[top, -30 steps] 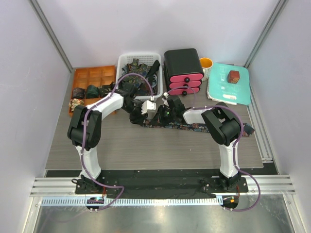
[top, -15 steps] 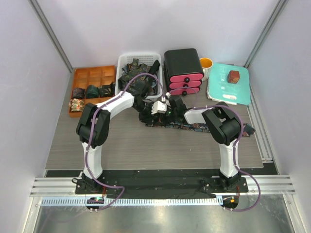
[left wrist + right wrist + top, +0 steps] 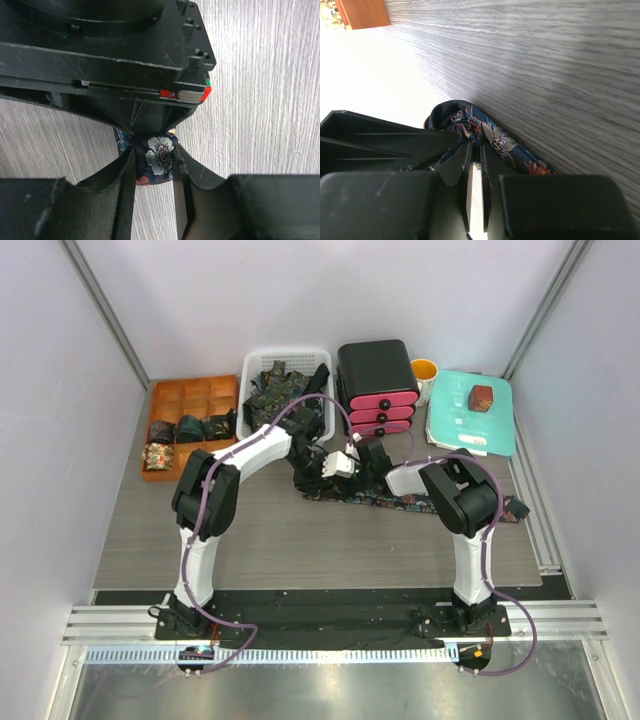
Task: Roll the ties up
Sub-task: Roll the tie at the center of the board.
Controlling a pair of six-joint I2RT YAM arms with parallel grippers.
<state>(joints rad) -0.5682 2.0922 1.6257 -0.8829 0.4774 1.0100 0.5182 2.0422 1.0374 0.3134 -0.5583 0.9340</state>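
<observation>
A dark floral tie (image 3: 430, 504) lies stretched across the table, its left end wound into a small roll. In the left wrist view that roll (image 3: 160, 157) sits between my left gripper's (image 3: 153, 154) fingers, both pads touching its sides. My left gripper (image 3: 338, 474) meets my right gripper (image 3: 356, 472) at the roll, and the right gripper's black body fills the top of the left wrist view. My right gripper (image 3: 476, 144) has its jaws a thin slit apart, with a fold of the tie (image 3: 495, 135) pinched at the tips.
A white basket (image 3: 250, 365) of loose ties stands at the back. To its left is an orange tray (image 3: 165, 395) with rolled ties. A black and pink drawer unit (image 3: 377, 385), a yellow cup (image 3: 424, 370) and a teal board (image 3: 490, 430) carrying a red-brown box (image 3: 482, 398) stand at the back right.
My left arm has swung right to the roll at the right gripper and its jaws have narrowed onto it. The right gripper's jaws have eased slightly apart.
</observation>
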